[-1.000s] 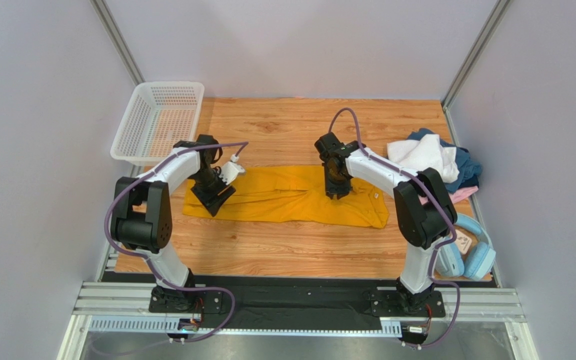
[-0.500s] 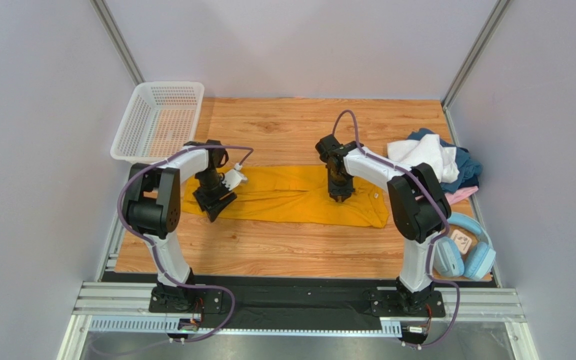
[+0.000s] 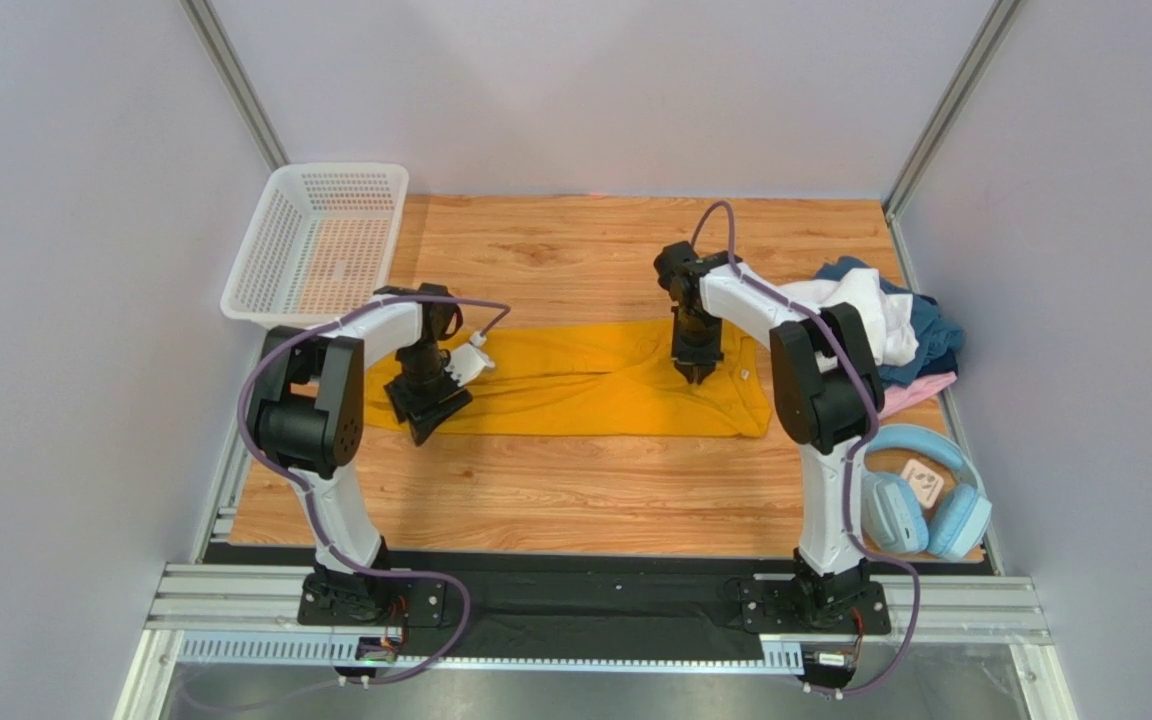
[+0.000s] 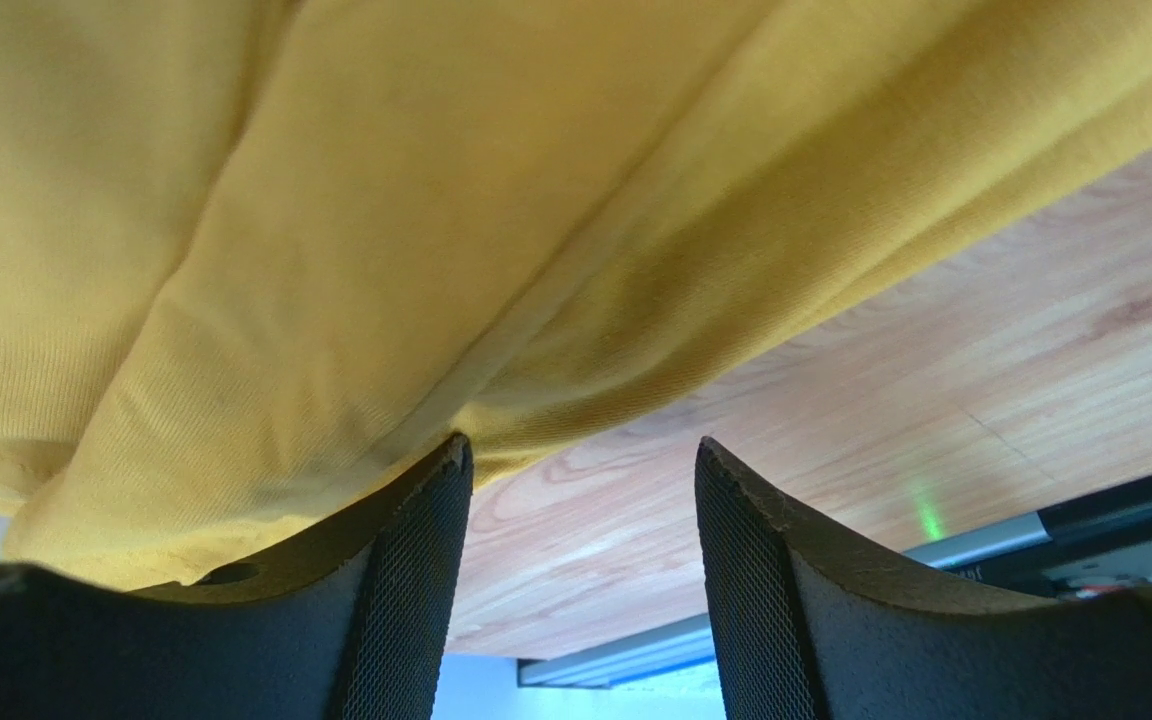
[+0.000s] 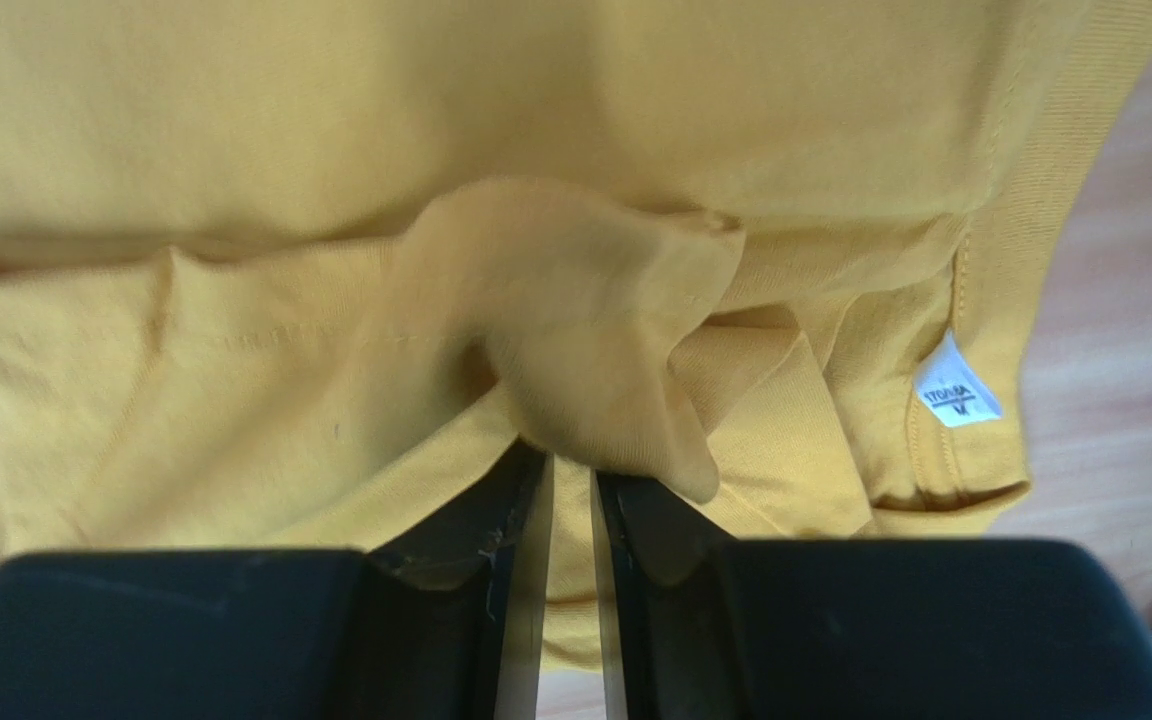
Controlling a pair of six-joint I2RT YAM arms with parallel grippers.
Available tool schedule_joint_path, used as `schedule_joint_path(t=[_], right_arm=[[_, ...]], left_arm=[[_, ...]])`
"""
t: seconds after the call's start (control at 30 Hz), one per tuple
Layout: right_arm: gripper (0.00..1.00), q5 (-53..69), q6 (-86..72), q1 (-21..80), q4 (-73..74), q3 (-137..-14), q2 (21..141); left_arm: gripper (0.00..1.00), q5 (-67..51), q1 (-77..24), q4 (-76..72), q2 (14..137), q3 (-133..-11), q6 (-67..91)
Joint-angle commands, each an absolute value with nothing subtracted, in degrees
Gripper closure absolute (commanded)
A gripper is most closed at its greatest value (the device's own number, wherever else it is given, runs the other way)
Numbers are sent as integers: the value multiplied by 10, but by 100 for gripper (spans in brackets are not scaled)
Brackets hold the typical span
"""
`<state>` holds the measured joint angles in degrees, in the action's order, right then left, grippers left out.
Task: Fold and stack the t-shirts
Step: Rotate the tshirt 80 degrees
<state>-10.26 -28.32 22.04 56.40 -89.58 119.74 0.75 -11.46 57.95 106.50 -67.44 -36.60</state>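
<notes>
The right gripper [image 5: 569,468] is almost closed, pinching a bunched fold of the yellow shirt [image 3: 575,387] near its collar. The left gripper [image 4: 582,450] stands well open at the shirt's other end, with the hem resting against one finger [image 4: 402,600] and nothing clamped. The shirt lies spread across the table [image 3: 582,495].

Bare worktop [image 3: 582,503] strip along the near side, open from left to right. Bare strip at the far side too, behind the mustard-yellow t-shirt [image 3: 582,387], which spans the middle band. White basket [image 3: 312,240] blocks the far-left corner. Heap of t-shirts [image 3: 875,323] blocks the right edge. Headphones [image 3: 928,503] fill the near-right corner, just beside the right arm. Left end effector [image 3: 425,417] and right end effector [image 3: 695,368] sit on the shirt's ends.
</notes>
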Motion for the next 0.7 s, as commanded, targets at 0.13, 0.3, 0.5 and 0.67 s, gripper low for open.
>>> schedule_joint_path(t=[0.13, 0.3, 0.5, 0.67], right_arm=[[82, -65, -238, 185, 590, -1127, 1372], [81, -43, -217, 171, 640, -1273, 1444], [79, 39, -212, 151, 643, -1414, 1515], [78, 128, -220, 131, 592, -1424, 1527]], left_arm=[[37, -25, -154, 662, 1046, -641, -381], [37, -78, -192, 707, 1061, -688, -379], [37, -133, -284, 780, 1104, -761, -383], [36, -184, -354, 833, 1142, -810, -398]])
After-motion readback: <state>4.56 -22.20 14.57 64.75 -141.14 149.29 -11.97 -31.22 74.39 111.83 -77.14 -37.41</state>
